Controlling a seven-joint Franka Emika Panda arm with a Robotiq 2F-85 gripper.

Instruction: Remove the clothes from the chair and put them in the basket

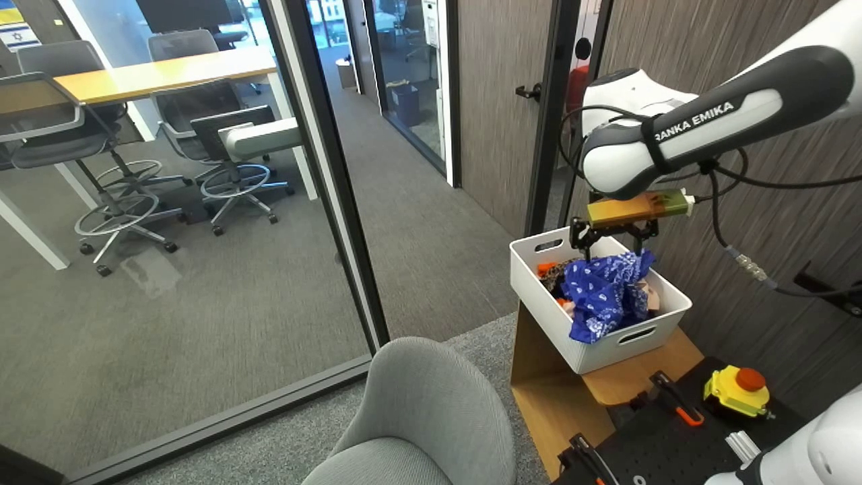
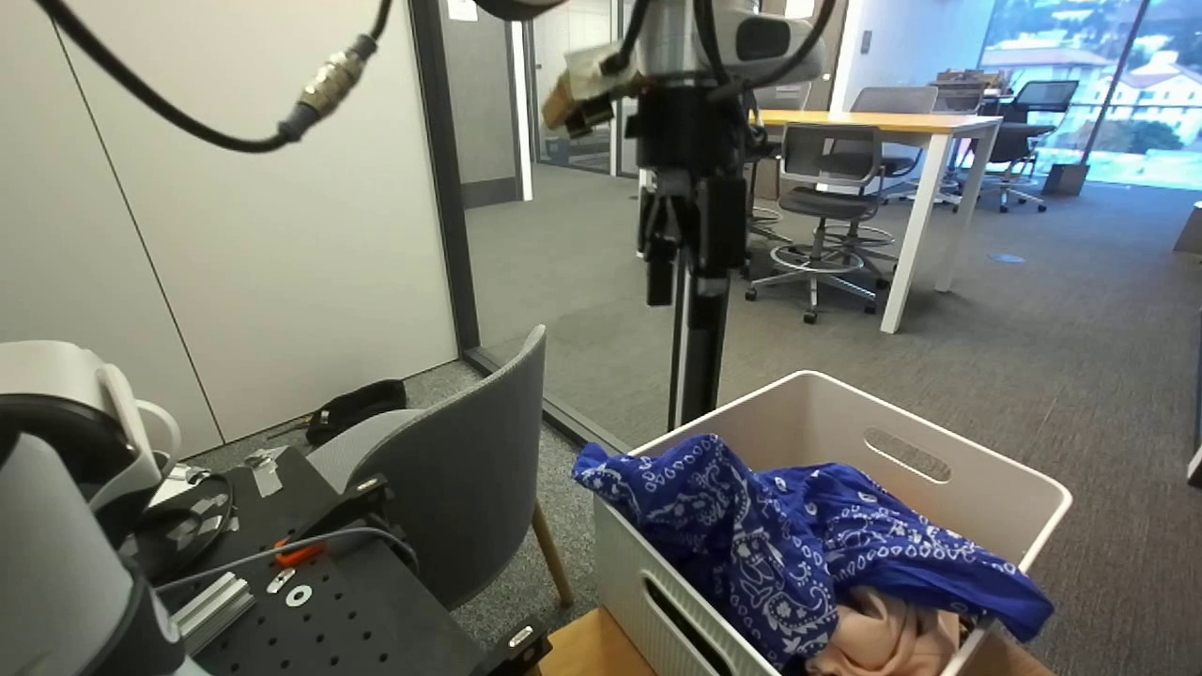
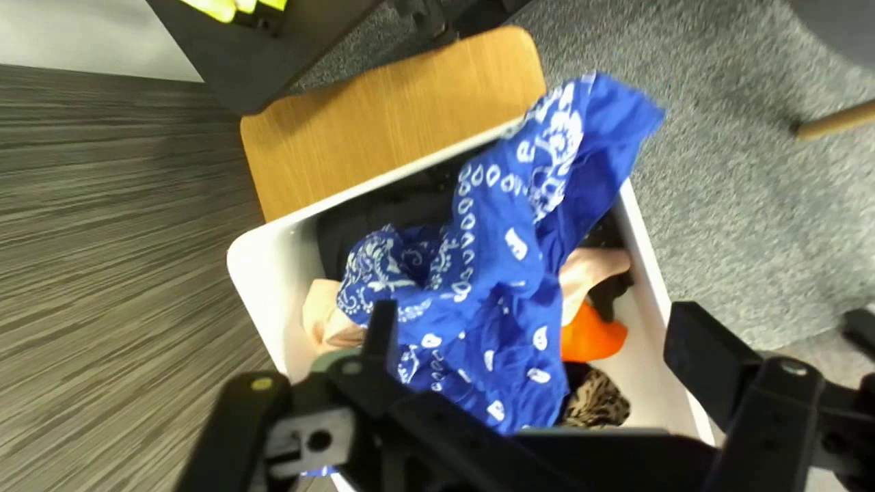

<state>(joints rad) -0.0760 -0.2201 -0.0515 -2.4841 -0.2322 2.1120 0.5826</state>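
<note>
The white basket (image 1: pixel 549 330) holds a blue patterned cloth (image 1: pixel 603 296). The cloth lies on top, draped over the rims in an exterior view (image 2: pixel 751 535). Under it in the wrist view show beige cloth (image 3: pixel 331 324), an orange piece (image 3: pixel 591 335) and a leopard-print piece (image 3: pixel 596 403). My gripper (image 3: pixel 533 328) is open above the basket, its fingers wide apart with nothing between them. In an exterior view the gripper (image 2: pixel 685 302) hangs clear above the cloth. The grey chair (image 1: pixel 438 397) stands beside the basket; no clothes show on its visible parts, and its seat is partly out of view.
The basket stands on a wooden stand (image 1: pixel 640 374). A black perforated board (image 2: pixel 347 610) with a yellow and red emergency stop button (image 1: pixel 741 391) is beside it. A dark-framed glass wall (image 1: pixel 337 202) runs behind the chair. A wood-grain wall (image 3: pixel 102 273) is close to the basket.
</note>
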